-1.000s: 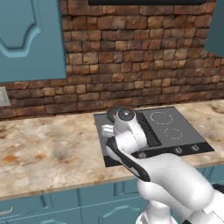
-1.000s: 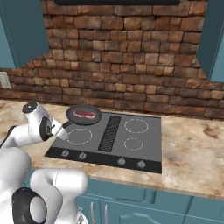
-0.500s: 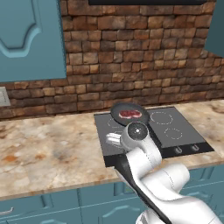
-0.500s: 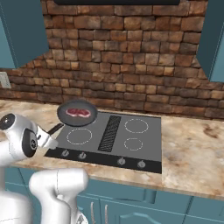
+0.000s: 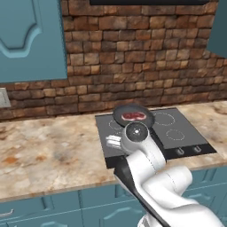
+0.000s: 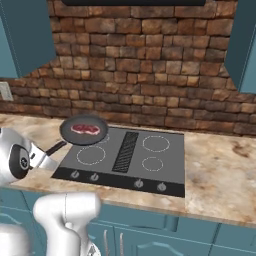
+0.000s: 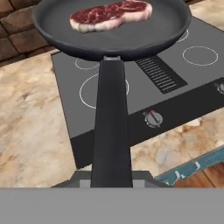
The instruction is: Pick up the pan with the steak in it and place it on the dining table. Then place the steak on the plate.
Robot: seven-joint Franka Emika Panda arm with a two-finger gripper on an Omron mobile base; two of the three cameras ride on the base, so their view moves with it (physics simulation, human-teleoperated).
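The dark round pan [image 7: 109, 39] hangs level above the cooktop's left burners, with the red marbled steak [image 7: 111, 15] lying in it. My gripper [image 7: 111, 181] is shut on the near end of the long black handle [image 7: 111, 127]. In the right base view the pan [image 6: 84, 132] with the steak [image 6: 85, 129] floats over the cooktop's back left corner, and the gripper [image 6: 44, 159] grips the handle at the left. The pan [image 5: 133, 116] also sits just beyond my wrist in the left base view. The dining table and the plate are out of view.
A dark grey cooktop [image 6: 130, 160] with several burners and front knobs lies set into the speckled stone counter [image 6: 220, 175]. A brick wall [image 6: 150, 75] rises behind, with teal cupboards above and below. Bare counter [image 5: 48, 150] stretches left of the cooktop.
The pan, still held by its handle, has been lifted off the cooktop and drawn back toward the base. My arm has drawn back toward the base.
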